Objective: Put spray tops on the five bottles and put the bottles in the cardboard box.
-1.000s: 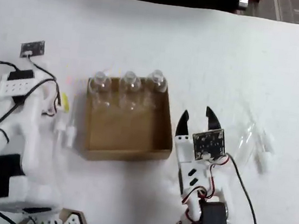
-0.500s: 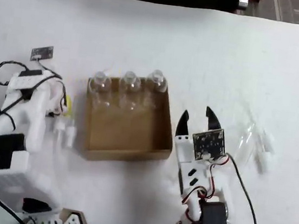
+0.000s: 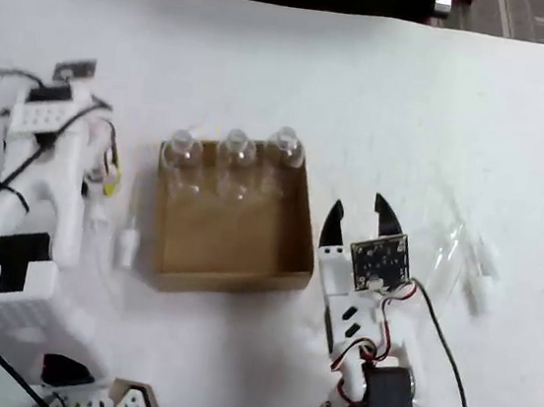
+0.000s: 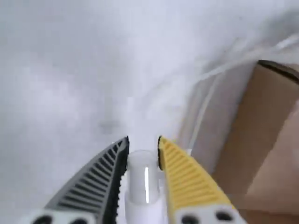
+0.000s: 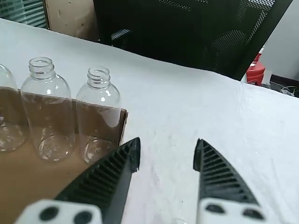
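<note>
Bottles [image 3: 233, 154]: three, clear rounded plastic, open-necked, in cardboard box [image 3: 233, 276].
Left end effector [image 4: 142, 150]: clamped on white cylindrical spray top [image 4: 140, 182] (arm shifted farther out).
Right end effector [image 5: 166, 154]: jaws apart.

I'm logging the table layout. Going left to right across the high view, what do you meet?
left arm, spray top beside the box, cardboard box holding three bottles, right gripper, loose spray tops
</note>
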`<state>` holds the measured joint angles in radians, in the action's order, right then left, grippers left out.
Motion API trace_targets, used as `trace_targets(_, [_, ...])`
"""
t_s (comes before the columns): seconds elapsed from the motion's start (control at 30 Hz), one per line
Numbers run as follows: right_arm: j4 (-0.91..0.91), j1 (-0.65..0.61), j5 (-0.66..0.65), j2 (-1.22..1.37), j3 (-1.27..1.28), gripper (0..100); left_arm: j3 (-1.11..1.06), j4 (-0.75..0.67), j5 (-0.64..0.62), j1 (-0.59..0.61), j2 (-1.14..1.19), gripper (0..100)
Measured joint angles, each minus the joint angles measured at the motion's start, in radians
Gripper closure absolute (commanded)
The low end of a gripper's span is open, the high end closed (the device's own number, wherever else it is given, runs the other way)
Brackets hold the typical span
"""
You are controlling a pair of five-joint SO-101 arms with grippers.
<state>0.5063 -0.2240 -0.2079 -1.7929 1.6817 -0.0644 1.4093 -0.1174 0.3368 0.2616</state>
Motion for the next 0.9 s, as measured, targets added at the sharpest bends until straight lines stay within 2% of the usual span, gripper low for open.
trace_targets(0.17, [0.000,0.000,0.000,0.000,0.000,83.2,0.353,0.316,0.000,0.000,0.000,98])
trace_targets(0.27, [0.000,0.000,0.000,0.000,0.000,83.2,0.505,0.362,0.000,0.000,0.000,98])
trace_targets(0.43, [0.000,0.000,0.000,0.000,0.000,83.2,0.606,0.370,0.000,-0.044,-0.069,98])
trace_targets(0.6, [0.000,0.000,0.000,0.000,0.000,83.2,0.646,0.338,0.000,-0.178,-0.239,98])
trace_targets(0.9, [0.000,0.000,0.000,0.000,0.000,83.2,0.643,0.011,0.000,-0.278,-0.477,97])
